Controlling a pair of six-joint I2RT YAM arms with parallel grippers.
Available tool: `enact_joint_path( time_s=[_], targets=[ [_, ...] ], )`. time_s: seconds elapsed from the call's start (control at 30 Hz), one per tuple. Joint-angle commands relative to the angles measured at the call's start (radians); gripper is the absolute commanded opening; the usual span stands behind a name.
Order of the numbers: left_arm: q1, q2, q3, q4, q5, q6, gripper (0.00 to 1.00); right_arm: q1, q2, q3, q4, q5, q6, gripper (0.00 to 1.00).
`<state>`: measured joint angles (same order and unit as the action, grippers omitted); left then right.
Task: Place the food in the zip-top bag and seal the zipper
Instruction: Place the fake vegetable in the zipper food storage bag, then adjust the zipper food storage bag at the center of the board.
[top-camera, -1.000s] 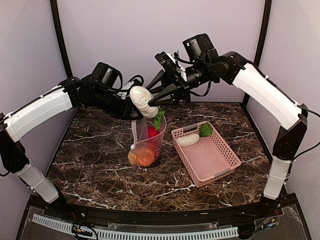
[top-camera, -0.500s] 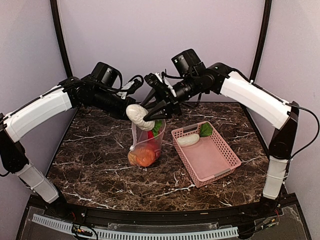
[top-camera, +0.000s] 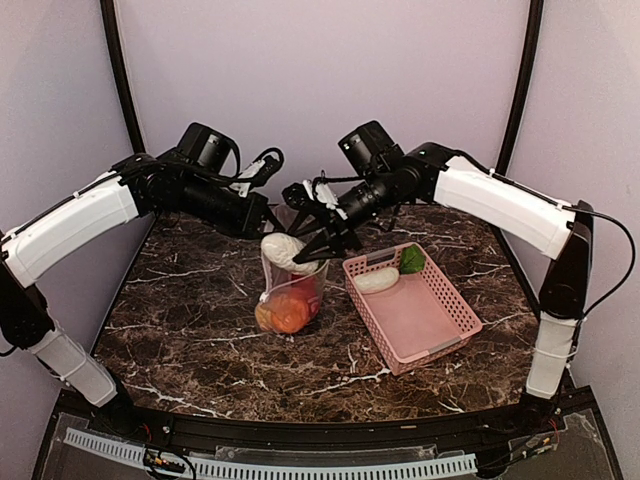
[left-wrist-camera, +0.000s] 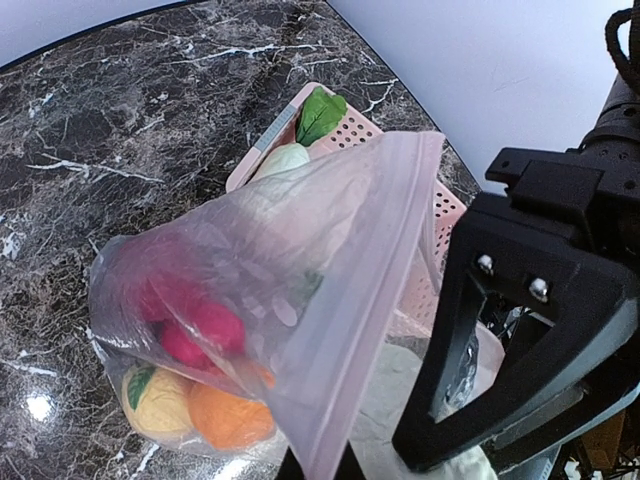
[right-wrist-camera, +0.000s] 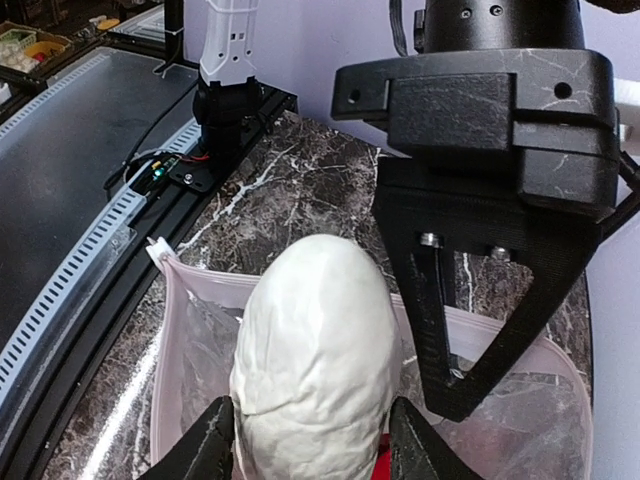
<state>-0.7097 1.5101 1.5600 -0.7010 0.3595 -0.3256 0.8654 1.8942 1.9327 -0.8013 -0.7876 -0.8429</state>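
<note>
The clear zip-top bag (top-camera: 293, 292) stands upright mid-table, holding red balls (left-wrist-camera: 200, 332), an orange (left-wrist-camera: 228, 415) and a yellow-peach ball (left-wrist-camera: 158, 400). My left gripper (top-camera: 266, 224) is shut on the bag's pale zipper strip (left-wrist-camera: 372, 300) and holds the mouth open; in the left wrist view the gripper (left-wrist-camera: 318, 468) pinches the strip at the bottom edge. My right gripper (top-camera: 314, 246) is opening around a white radish (top-camera: 281, 250), which sits in the bag's mouth (right-wrist-camera: 195, 290). In the right wrist view the radish (right-wrist-camera: 315, 350) fills the gap between the fingers (right-wrist-camera: 208, 446).
A pink mesh basket (top-camera: 432, 322) lies right of the bag, with another white radish (top-camera: 376, 280) and a green leafy piece (top-camera: 412, 259) at its far end. The two grippers are very close together over the bag. Purple walls enclose the marble table (top-camera: 180, 330).
My right gripper has come down with the white radish, from above the bag into its mouth. The radish's green leaves no longer show. The left gripper kept holding the bag.
</note>
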Motion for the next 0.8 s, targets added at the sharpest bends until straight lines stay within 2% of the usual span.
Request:
enact_joint_path(
  time_s=[0.0,0.13,0.27,0.43,0.63,0.77],
  targets=[
    [-0.001,-0.043,-0.017,-0.012,0.013,0.010,0.01,-0.004,-0.056,-0.011,0.027,0.084,-0.006,0.57],
    [-0.001,-0.044,-0.020,-0.012,0.009,0.012,0.01,0.003,-0.085,0.021,-0.023,0.050,-0.009,0.62],
    [-0.001,-0.041,-0.017,-0.012,0.009,0.014,0.01,0.047,-0.098,0.052,-0.143,0.075,-0.075,0.56],
    [-0.001,-0.036,-0.015,-0.010,0.009,0.013,0.01,0.115,-0.104,0.025,-0.243,0.217,-0.155,0.55],
    [-0.001,-0.026,-0.002,-0.011,0.014,0.011,0.01,0.174,-0.088,-0.014,-0.238,0.401,-0.166,0.60],
    [-0.001,-0.021,0.013,-0.022,0.016,0.014,0.01,0.186,-0.054,0.000,-0.213,0.489,-0.144,0.53]
  ],
)
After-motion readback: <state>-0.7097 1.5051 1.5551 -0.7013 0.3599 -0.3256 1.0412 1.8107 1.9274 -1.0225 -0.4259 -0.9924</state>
